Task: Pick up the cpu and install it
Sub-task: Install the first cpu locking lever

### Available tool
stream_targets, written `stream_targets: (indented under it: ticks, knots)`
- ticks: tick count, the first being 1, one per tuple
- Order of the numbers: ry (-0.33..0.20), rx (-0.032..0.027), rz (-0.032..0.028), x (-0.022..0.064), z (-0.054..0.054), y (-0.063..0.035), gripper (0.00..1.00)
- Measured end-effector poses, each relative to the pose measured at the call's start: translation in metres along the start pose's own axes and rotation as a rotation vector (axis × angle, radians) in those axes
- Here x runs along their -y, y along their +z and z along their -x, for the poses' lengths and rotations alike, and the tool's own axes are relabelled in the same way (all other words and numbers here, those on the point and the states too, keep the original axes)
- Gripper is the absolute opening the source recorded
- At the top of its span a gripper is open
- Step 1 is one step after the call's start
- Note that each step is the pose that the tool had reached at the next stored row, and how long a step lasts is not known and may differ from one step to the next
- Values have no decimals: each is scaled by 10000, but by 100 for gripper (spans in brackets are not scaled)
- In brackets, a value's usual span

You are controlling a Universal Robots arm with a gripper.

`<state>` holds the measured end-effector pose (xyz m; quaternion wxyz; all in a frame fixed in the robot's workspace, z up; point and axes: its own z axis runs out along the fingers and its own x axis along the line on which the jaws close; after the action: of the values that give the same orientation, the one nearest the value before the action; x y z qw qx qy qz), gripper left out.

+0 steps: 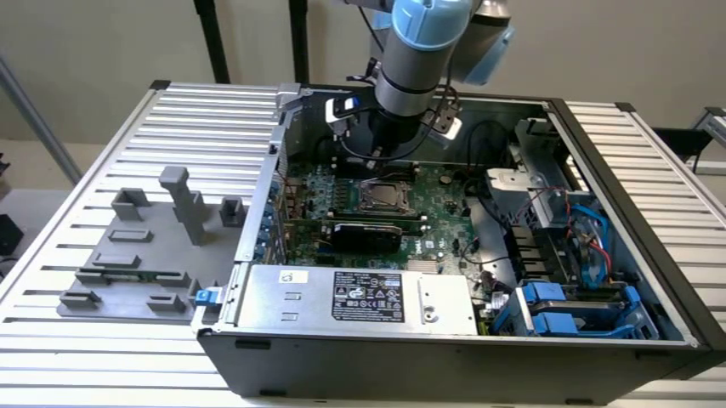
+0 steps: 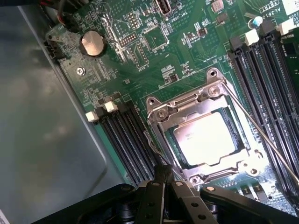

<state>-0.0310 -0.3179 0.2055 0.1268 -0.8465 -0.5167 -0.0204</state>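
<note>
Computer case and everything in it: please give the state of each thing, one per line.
computer case: side open, lying flat
cpu: seated in the socket
socket frame: closed around the cpu
gripper: shut, empty, just beside the socket
memory slots: empty

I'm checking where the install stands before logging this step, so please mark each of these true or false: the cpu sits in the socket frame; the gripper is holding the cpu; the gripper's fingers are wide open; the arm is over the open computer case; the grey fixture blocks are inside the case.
1. The cpu sits in the socket frame on the motherboard. True.
2. The gripper is holding the cpu. False: it holds nothing and hangs beside the socket.
3. The gripper's fingers are wide open. False: they are shut.
4. The arm is over the open computer case. True.
5. The grey fixture blocks are inside the case. False: they stand on the table at the exterior view's left.
</note>
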Motion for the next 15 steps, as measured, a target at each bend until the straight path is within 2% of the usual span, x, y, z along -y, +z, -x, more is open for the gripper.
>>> stream_targets:
  ticks: [5, 8, 15]
  knots:
    - [11, 32, -18, -36, -17, 3, 11]
    - [19, 47, -49, -35, -16, 4, 11]
    - [29, 67, -85, 25, 16, 12, 11]
